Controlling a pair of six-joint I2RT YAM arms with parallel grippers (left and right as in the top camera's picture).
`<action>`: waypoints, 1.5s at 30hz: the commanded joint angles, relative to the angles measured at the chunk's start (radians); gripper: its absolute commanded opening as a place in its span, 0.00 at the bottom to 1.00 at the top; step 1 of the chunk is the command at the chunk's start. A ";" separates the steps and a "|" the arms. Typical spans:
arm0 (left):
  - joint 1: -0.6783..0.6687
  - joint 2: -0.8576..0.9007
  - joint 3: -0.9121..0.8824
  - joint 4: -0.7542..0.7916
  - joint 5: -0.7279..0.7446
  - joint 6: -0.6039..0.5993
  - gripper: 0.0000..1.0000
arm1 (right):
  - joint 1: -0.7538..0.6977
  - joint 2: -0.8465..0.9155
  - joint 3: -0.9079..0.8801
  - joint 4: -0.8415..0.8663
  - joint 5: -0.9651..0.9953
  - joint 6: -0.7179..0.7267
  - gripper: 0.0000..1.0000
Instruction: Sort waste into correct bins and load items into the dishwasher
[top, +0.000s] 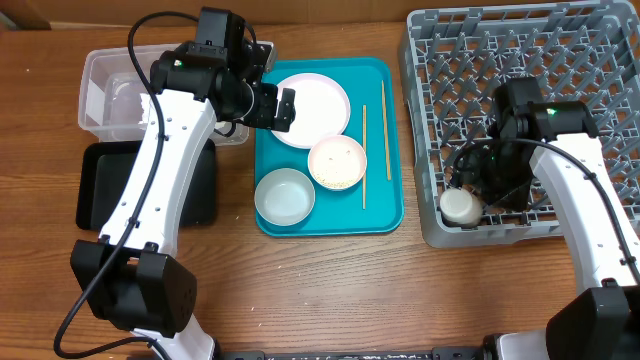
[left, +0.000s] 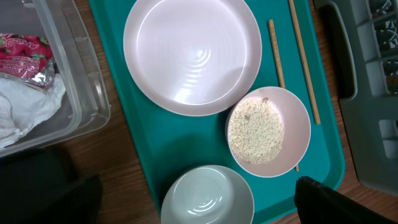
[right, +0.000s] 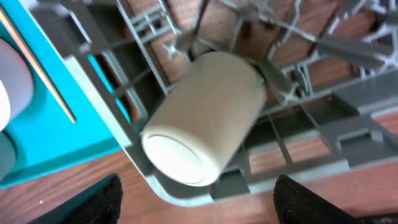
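Right wrist view: my right claw (right: 197, 186) gapes wide, empty, with the white cup (right: 202, 118) upside down, tilted, just ahead, in the rack (right: 348, 130) corner. And my left claw (top: 278, 105), also wide, has the plate (left: 193, 53) ahead.

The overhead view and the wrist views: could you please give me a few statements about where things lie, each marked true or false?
1. The cup is upside down, tilted, in the dish rack. True.
2. The rice is in the grey-blue bowl. False: it is in the pale bowl; the grey-blue bowl is empty.
3. The red wrapper sits in the clear tub. True.
4. Both chopsticks stand in the dish rack. False: they lie on the teal tray.
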 joint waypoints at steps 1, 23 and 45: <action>-0.006 -0.022 0.021 0.003 -0.010 -0.007 1.00 | 0.002 0.001 0.031 0.026 -0.035 0.003 0.79; 0.027 -0.022 0.021 0.020 -0.073 -0.119 1.00 | 0.281 0.124 0.185 0.317 -0.190 0.131 0.62; -0.336 0.083 0.003 0.066 -0.156 -0.115 0.93 | -0.158 0.056 0.394 0.089 -0.122 0.087 0.70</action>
